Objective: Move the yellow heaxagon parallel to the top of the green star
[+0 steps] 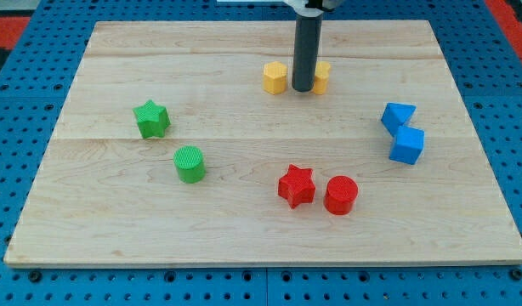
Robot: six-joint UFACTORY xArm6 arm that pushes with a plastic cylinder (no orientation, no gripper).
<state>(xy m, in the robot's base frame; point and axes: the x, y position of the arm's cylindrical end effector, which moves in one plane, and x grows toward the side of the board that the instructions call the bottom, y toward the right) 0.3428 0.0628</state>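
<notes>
A yellow hexagon block (275, 76) sits near the view's top centre of the wooden board (108, 229). My tip (302, 88) rests on the board just right of it, close but with a thin gap. A second yellow block (321, 76), partly hidden by the rod, lies right of the tip; its shape is unclear. The green star (151, 119) lies at the view's left, lower than the hexagon.
A green cylinder (190, 164) lies below and right of the green star. A red star (297, 186) and a red cylinder (340, 195) sit at the lower centre. Two blue blocks (398, 116) (407, 144) touch each other at the right.
</notes>
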